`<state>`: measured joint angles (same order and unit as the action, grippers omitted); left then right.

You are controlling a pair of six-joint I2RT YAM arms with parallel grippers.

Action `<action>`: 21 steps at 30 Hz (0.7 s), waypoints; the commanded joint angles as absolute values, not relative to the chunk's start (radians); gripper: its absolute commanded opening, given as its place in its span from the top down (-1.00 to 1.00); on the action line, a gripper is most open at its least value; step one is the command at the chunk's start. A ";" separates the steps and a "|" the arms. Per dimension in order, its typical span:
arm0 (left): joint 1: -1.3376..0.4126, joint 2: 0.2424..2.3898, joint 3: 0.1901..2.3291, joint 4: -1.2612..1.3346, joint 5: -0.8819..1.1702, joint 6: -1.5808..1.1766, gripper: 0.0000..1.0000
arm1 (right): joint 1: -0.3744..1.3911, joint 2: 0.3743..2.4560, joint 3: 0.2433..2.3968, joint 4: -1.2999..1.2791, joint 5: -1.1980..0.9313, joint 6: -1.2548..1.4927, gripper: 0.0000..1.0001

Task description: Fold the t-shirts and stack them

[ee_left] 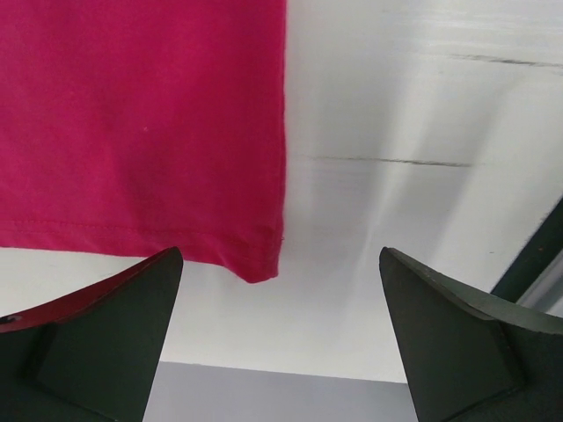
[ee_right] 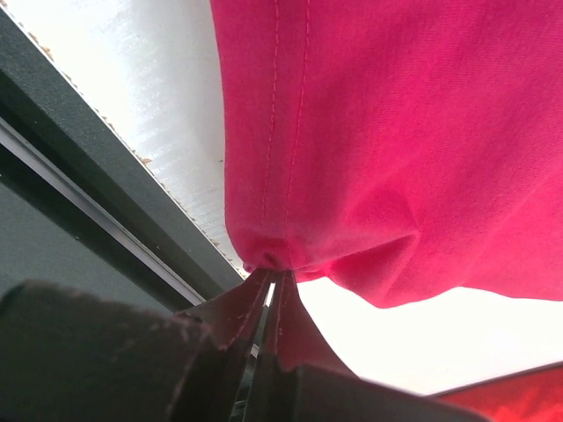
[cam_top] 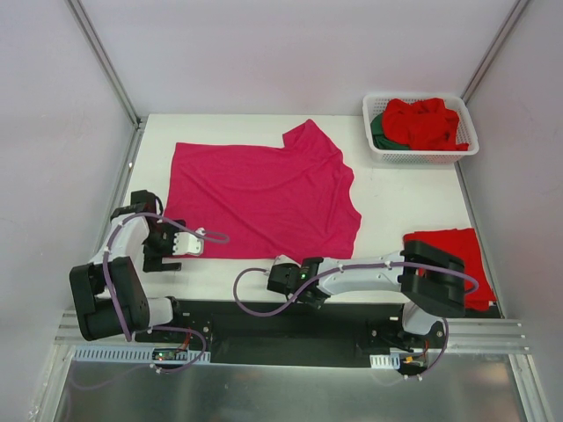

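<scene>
the pink shirt (cam_top: 264,189) lies spread flat on the worktop (cam_top: 405,198), from the middle towards its left edge. the right gripper (ee_right: 268,283) is clamped tight on a bunch of the shirt's near hem. the left gripper (ee_left: 280,259) has its jaws wide apart and holds nothing, right at the shirt's near left corner. a red shirt (cam_top: 462,251) lies by the near right corner. the basket (cam_top: 376,151) in the far right corner holds a red heap (cam_top: 427,123) and a green shirt (cam_top: 377,130).

This is looking like a robot lab cell: white panels (cam_top: 290,53) are enclosing the tabletop (cam_top: 400,198), a metal rail (cam_top: 493,338) lining its near edge.
</scene>
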<state>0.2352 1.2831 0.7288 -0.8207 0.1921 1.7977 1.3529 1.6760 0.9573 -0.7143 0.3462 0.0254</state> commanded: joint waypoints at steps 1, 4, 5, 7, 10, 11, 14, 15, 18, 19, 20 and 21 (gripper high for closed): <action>0.241 1.308 0.741 -0.764 0.167 1.790 -0.91 | 1.347 1.652 0.931 -0.723 0.327 0.031 0.96; 0.244 1.325 0.745 -0.752 0.155 1.786 -0.87 | 1.347 1.649 0.928 -0.719 0.327 0.031 0.96; 0.245 1.331 0.747 -0.749 0.149 1.776 -0.87 | 1.347 1.649 0.927 -0.721 0.327 0.029 0.95; 0.253 1.339 0.753 -0.747 0.141 1.772 -0.86 | 1.347 1.646 0.925 -0.721 0.327 0.031 0.95; 0.262 1.347 0.759 -0.746 0.137 1.763 -0.86 | 1.347 1.646 0.926 -0.722 0.327 0.031 0.95; 0.262 1.353 0.762 -0.747 0.135 1.758 -0.85 | 1.347 1.647 0.925 -0.723 0.328 0.031 0.96; 0.268 1.364 0.765 -0.747 0.124 1.750 -0.82 | 1.347 1.644 0.928 -0.727 0.328 0.029 0.96; 0.273 1.367 0.764 -0.744 0.120 1.753 -0.82 | 1.347 1.644 0.927 -0.727 0.328 0.029 0.96; 0.275 1.379 0.765 -0.736 0.124 1.761 -0.78 | 1.347 1.646 0.927 -0.726 0.327 0.028 0.96; 0.275 1.384 0.765 -0.735 0.129 1.761 -0.71 | 1.347 1.646 0.927 -0.727 0.328 0.028 0.96; 0.275 1.387 0.762 -0.729 0.130 1.761 -0.69 | 1.347 1.647 0.928 -0.726 0.328 0.026 0.96; 0.275 1.388 0.759 -0.723 0.129 1.761 -0.68 | 1.347 1.647 0.928 -0.727 0.328 0.023 0.96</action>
